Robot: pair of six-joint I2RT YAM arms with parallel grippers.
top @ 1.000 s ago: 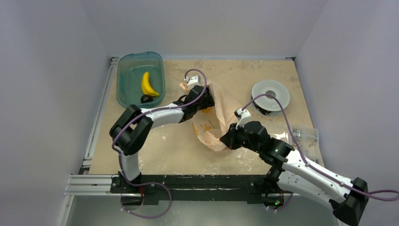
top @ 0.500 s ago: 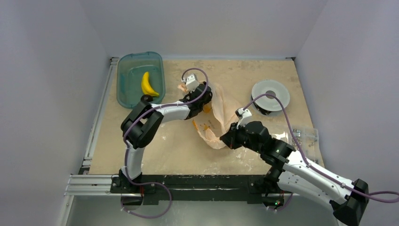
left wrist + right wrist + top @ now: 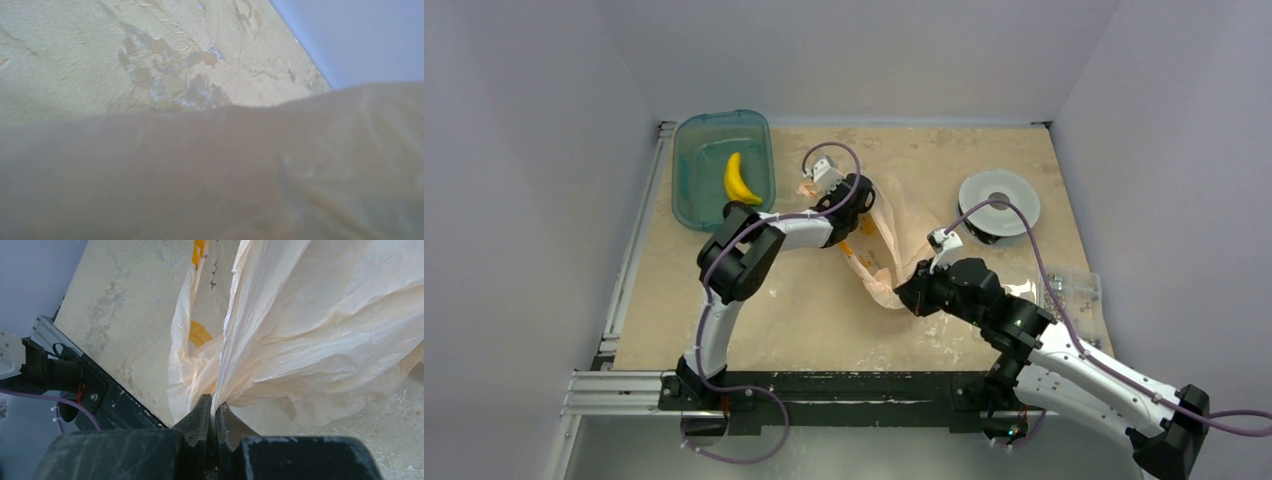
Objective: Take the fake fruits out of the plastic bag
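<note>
right gripper (image 3: pixel 212 412) clamped on the plastic bag's (image 3: pixel 894 235) 5 o'clock end, mid counter (image 3: pixel 774 320). left gripper (image 3: pixel 856 203) sunk in its mouth, jaws hidden, cannot tell. banana (image 3: pixel 741 180) lies in the tub (image 3: pixel 699 170), 10 o'clock. next, likely: close on another fruit inside.

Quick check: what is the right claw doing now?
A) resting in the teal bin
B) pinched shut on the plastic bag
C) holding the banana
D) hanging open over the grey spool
B: the right wrist view shows the right claw closed on a gathered fold of the plastic bag.
</note>
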